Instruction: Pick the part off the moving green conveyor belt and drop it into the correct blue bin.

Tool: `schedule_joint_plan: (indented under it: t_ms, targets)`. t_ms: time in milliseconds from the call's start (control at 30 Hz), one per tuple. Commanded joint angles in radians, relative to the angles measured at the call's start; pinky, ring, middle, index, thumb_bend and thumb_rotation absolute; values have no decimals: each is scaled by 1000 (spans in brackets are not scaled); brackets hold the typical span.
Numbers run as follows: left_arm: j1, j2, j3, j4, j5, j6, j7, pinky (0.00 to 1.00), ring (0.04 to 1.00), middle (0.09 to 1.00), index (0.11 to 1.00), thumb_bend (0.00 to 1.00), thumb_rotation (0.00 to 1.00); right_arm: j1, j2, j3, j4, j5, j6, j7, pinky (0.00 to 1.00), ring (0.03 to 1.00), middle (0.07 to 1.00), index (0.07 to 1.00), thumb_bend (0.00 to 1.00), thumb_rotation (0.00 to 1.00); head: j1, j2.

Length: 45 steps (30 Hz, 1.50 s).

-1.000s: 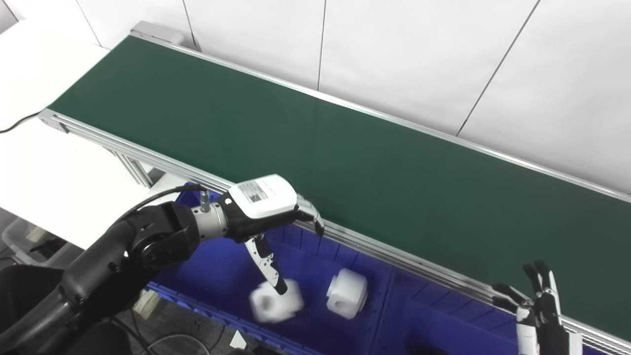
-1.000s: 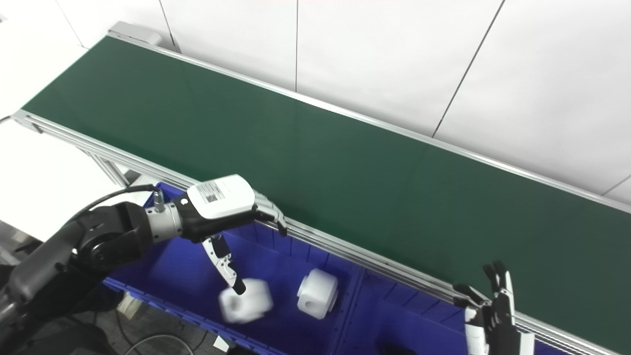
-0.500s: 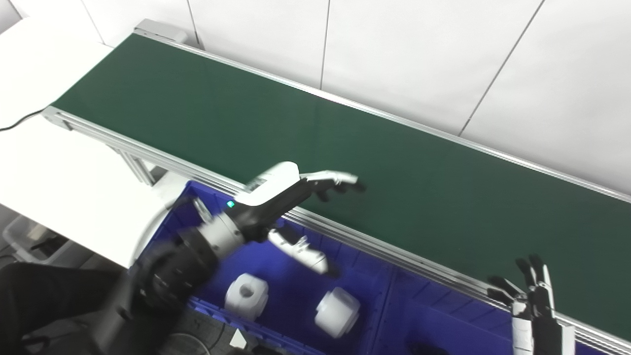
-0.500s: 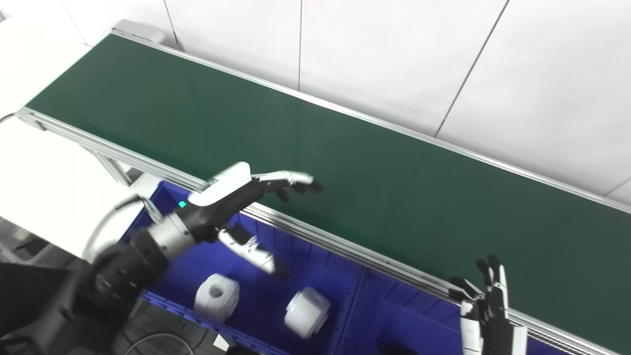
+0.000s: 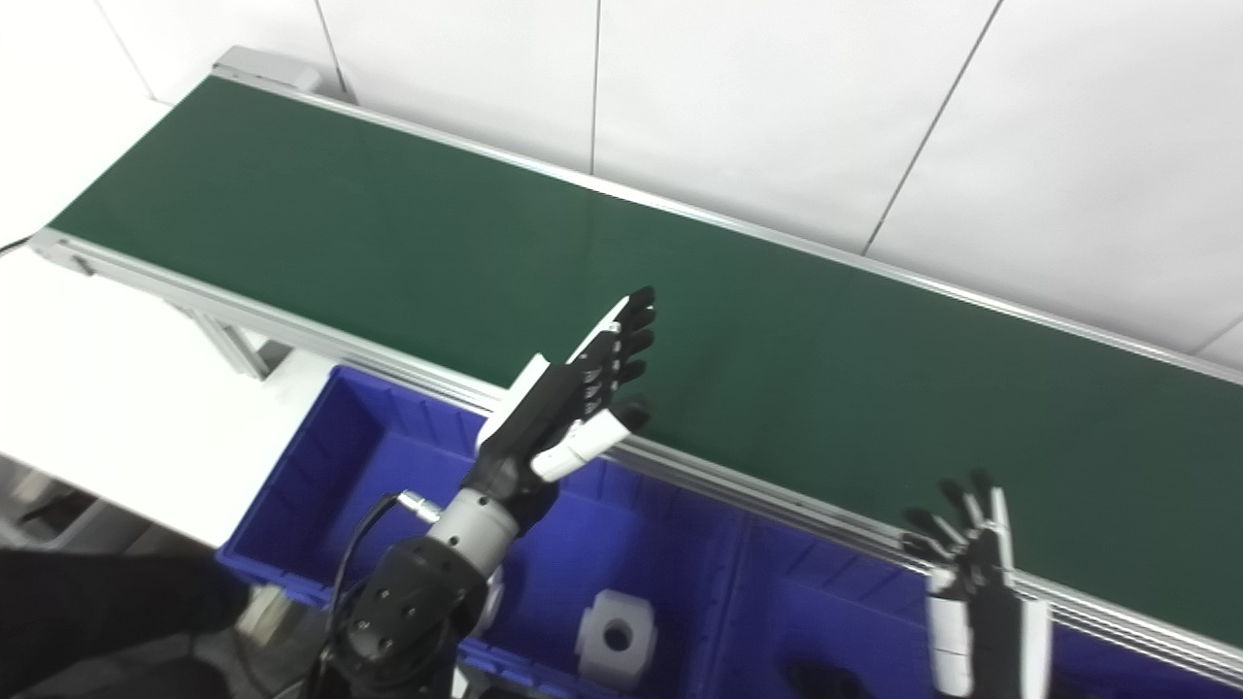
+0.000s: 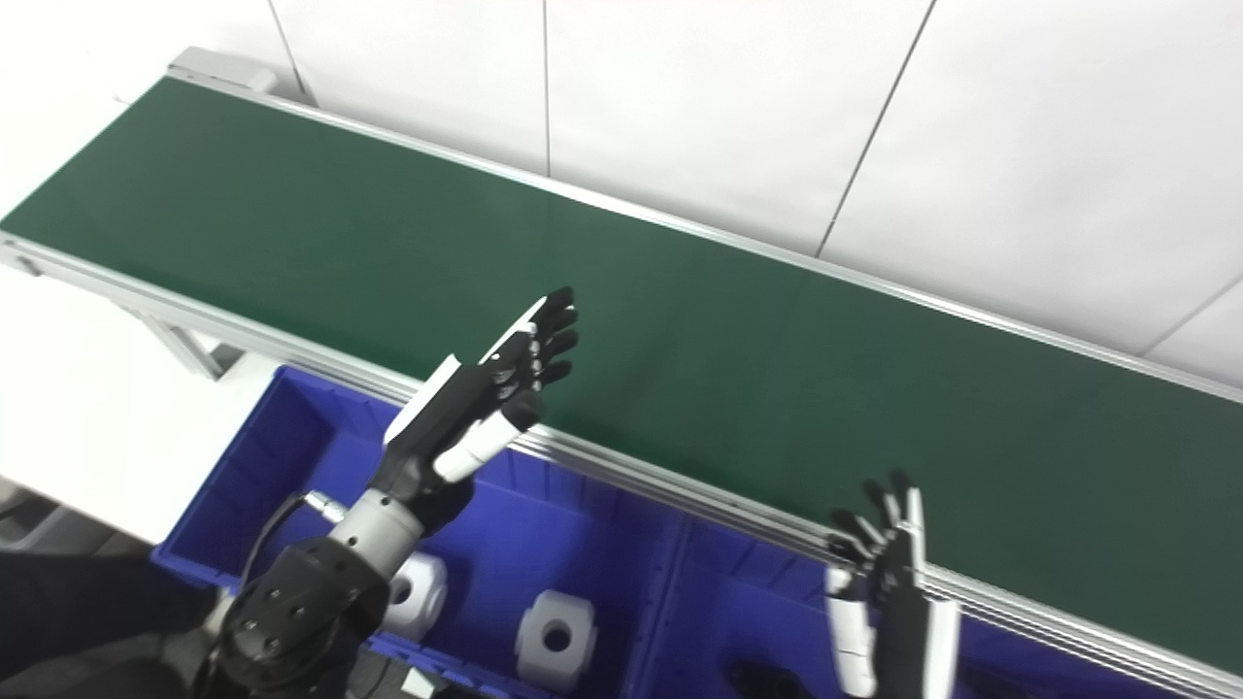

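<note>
Nearest the camera, two white parts lie in the blue bin (image 6: 291, 427): one part (image 6: 555, 639) in plain sight, the other part (image 6: 416, 594) tucked behind the left wrist and seen clearly only by the right eye. The left hand (image 5: 568, 403) rises over the bin's far wall, fingers straight and spread, empty. The right hand (image 5: 971, 573) stands upright, fingers apart, empty. Beyond the bin runs the green belt (image 5: 388, 243). No writing is legible.
</note>
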Motion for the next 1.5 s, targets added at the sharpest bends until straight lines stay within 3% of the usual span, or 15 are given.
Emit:
schedule_joint_plan:
  t_ms: [0, 233, 433, 567, 800, 933, 967, 1133, 1467]
  targets:
    - [13, -5, -2, -47, -29, 13, 20, 971, 998, 1000, 1000, 879, 792, 7, 24, 20, -9, -18, -47, -22, 692, 773, 896, 957, 773, 1000, -42, 1]
    - [72, 49, 39, -56, -111, -8, 35, 1000, 1000, 1000, 1000, 853, 822, 15, 86, 68, -10, -56, -12, -49, 706, 789, 914, 944, 824, 973, -185, 16]
    - [47, 130, 68, 83, -78, -180, 41, 1000, 1000, 1000, 1000, 837, 876, 2, 109, 91, 9, -125, -9, -90, 725, 802, 924, 943, 734, 971, -295, 33]
    - [22, 157, 68, 135, -56, -233, 52, 1000, 1000, 1000, 1000, 838, 886, -5, 112, 99, 27, -143, -11, -107, 720, 795, 925, 947, 708, 974, -346, 32]
    - [1, 162, 94, 159, -94, -231, 61, 1000, 1000, 1000, 1000, 837, 861, -15, 131, 110, 61, -163, -19, -142, 709, 777, 929, 930, 695, 973, -436, 27]
    - [-6, 174, 116, 169, -172, -220, 39, 1000, 1000, 1000, 1000, 837, 811, -25, 143, 124, 84, -184, -18, -164, 661, 764, 924, 934, 717, 986, -493, 21]
    - [-8, 180, 121, 173, -185, -222, 35, 1000, 1000, 1000, 1000, 834, 801, -29, 147, 129, 93, -186, -19, -169, 635, 756, 924, 936, 730, 991, -534, 12]
    - [-14, 197, 133, 179, -218, -221, 37, 1000, 1000, 1000, 1000, 852, 801, -45, 158, 143, 133, -203, -22, -190, 585, 733, 903, 941, 767, 994, -569, -13]
    - [-14, 211, 151, 197, -235, -238, 36, 1000, 1000, 1000, 1000, 887, 793, -55, 165, 156, 191, -241, -17, -245, 642, 742, 912, 924, 806, 1000, -632, -82]
